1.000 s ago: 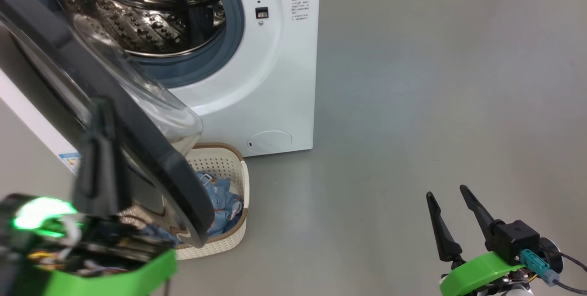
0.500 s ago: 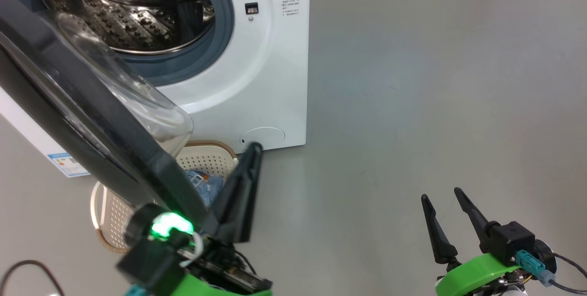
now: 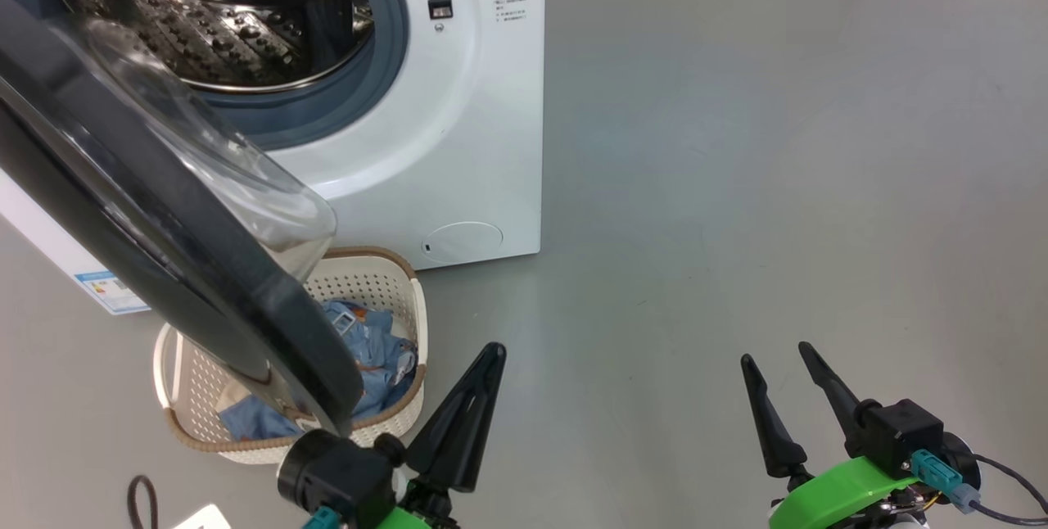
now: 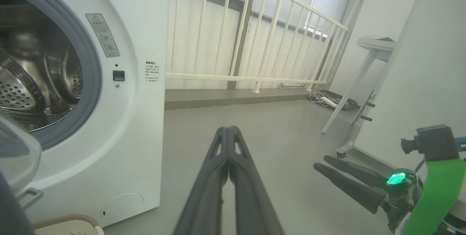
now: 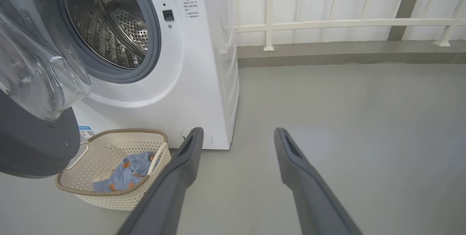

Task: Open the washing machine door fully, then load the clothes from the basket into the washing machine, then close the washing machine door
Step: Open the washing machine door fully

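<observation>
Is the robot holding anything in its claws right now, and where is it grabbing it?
Nothing is held. The left claw is shut on empty air, the right claw is open and empty. The clothes lie in the basket.

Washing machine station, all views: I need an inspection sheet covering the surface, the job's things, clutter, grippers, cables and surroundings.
Surface: grey floor, smooth and dry-looking.
Job's things: washing machine door swung open, hanging over the basket; washing machine with no clothing in the visible part of the drum; clothes in the basket, which stands on the floor before the machine.
Clutter: pale scrap at the head view's bottom edge, too cropped to identify.
Grippers: left gripper shut, empty; right gripper open, empty.
Cables: dark cable loop on the floor; power strip with cords by the railing.
Surroundings: cream railing, white table.
</observation>
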Tool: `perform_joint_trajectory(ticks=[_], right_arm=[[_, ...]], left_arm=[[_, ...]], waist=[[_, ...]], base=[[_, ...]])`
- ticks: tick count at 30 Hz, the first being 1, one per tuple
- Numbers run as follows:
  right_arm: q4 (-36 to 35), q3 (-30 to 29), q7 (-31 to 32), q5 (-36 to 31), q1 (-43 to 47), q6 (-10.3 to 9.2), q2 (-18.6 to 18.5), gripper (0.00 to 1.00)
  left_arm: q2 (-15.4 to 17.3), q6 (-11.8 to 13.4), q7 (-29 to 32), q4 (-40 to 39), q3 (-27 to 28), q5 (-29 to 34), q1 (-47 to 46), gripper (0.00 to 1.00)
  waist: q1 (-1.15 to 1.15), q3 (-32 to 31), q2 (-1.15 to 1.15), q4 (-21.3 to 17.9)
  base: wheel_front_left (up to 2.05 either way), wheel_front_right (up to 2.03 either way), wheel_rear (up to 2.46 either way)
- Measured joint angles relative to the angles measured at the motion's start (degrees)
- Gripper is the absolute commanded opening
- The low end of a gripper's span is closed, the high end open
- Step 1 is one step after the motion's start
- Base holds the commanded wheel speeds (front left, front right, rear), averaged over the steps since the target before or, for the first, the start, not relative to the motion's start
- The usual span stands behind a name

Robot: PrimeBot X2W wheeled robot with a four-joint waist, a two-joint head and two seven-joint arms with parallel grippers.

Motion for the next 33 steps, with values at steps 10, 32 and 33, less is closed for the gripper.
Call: perform_joint_trajectory(ticks=[10,32,33], right_arm=[[0.1,0.4,0.0,0.0,-0.1,0.0,0.0,1.0],[0.0,0.0,0.0,1.1,-2.7,0.0,-0.5,1.0],[0.1,0.0,0.0,1.1,-2.7,0.0,-0.5,1.0]], left_arm=[[0.0,0.0,0.0,5.5,4.0,0.5,-0.8,0.0],[-0.1,5.2,0.0,9.5,9.0,0.3,-5.5,0.0],[-0.2,5.6,0.0,9.5,9.1,0.3,-5.6,0.0]], waist=[[0.0,1.5,0.0,-0.4],[0.0,7.0,0.0,0.8],[0.0,7.0,0.0,1.0]], base=[[0.0,0.0,0.0],[0.0,0.0,0.0],[0.0,0.0,0.0]])
